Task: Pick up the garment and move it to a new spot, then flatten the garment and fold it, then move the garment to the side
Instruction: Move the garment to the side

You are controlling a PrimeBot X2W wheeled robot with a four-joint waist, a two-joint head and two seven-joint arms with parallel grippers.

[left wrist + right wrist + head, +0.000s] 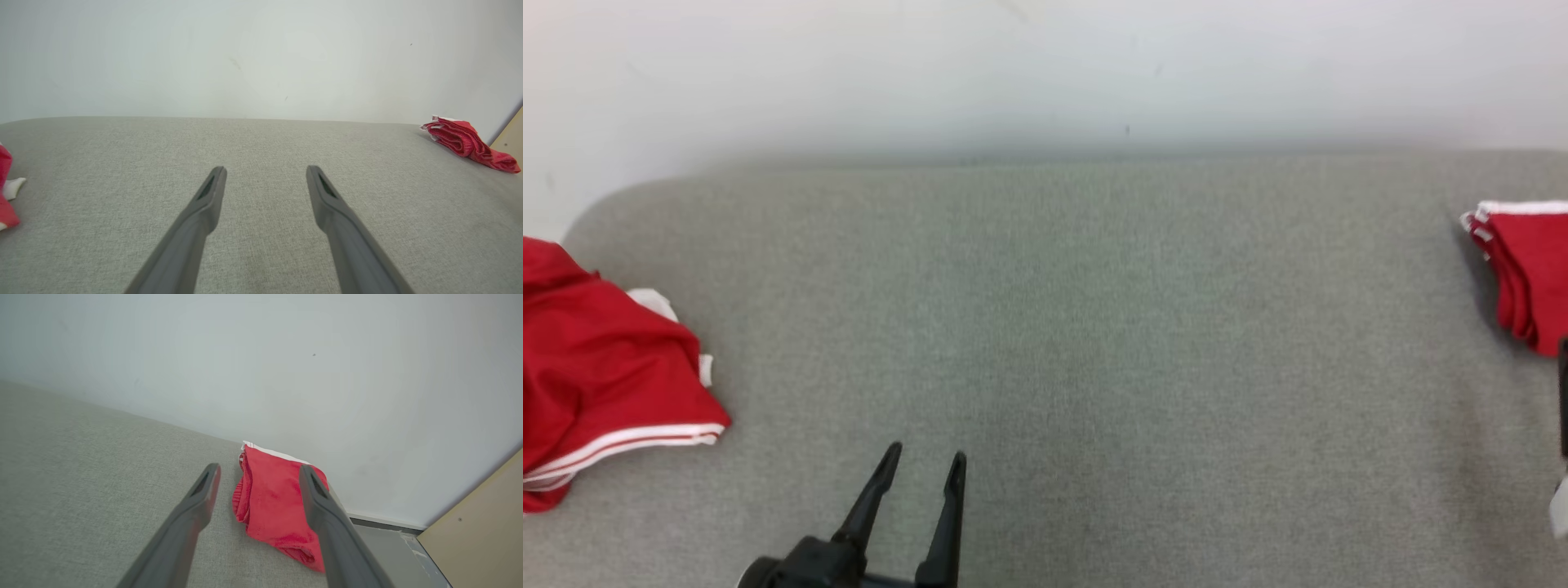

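- two red garments lie on the grey worktop (1094,327): a crumpled garment (605,367) with white trim at the far left edge and a folded garment (1523,269) at the far right edge, well apart, with bare cloth between them.
- the left hand (927,453) hovers over the bare middle near the front, fingers apart, nothing between them.
- the right hand (259,467) points at the folded garment with its fingers spread wide too. the fold lies flat on the worktop, not clamped, and i cannot tell whether a finger brushes it.
- to my eye the folded garment is already set aside, so the step in hand looks like fetching the crumpled garment.
- to do it well, swing the left hand over to the heap, come down on a raised ridge of cloth rather than the flat hem, and close on enough fabric that it won't slip out.
- lift until the trailing cloth clears the worktop before carrying it to the middle.
- keep the right hand off the neat fold, since a stray nudge could undo it.
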